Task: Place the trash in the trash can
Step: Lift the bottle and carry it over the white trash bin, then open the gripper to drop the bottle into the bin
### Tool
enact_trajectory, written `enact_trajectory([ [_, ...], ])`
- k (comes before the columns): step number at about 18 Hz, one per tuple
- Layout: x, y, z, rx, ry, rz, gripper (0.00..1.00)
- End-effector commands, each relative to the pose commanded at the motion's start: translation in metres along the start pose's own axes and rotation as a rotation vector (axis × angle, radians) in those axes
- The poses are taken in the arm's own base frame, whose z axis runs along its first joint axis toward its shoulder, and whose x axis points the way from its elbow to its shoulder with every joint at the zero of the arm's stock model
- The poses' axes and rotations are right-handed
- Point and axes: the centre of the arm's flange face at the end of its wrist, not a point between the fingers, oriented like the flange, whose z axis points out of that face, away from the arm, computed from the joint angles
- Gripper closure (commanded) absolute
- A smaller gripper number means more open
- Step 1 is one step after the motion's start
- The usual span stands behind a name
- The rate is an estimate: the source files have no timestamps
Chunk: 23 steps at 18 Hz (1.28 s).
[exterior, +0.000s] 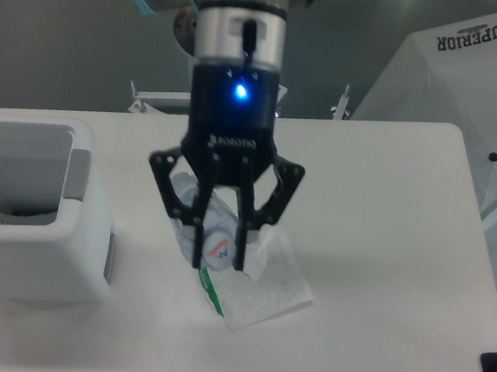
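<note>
Now the pincer (219,257) grips the bottle (211,235) crosswise, raised above the wrapper (261,287), ready for carrying to the bin (69,249) at left.

A white table (382,250) carries everything. On it, just below the gripper (219,257) and a little to its right in the picture, lies a crinkled wrapper (261,292), its green strip toward the bin. The bin (43,246), white with a grey panel, stands on the table well off to the gripper's left in the picture, at the edge.
</note>
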Motion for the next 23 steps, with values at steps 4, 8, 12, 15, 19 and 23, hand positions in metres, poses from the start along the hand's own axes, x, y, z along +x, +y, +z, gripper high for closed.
enact_trajectory([
  [4,0.033,0.009,0.000,-0.014,0.040,0.017,0.74],
  [8,0.082,0.017,0.001,-0.028,0.106,0.052,0.73],
  [12,0.124,0.030,0.004,-0.053,0.163,0.071,0.73],
  [15,0.139,0.038,0.006,-0.068,0.183,0.073,0.73],
  [19,0.180,0.070,0.015,-0.131,0.240,0.089,0.73],
  [23,0.199,0.101,0.020,-0.191,0.262,0.081,0.73],
])
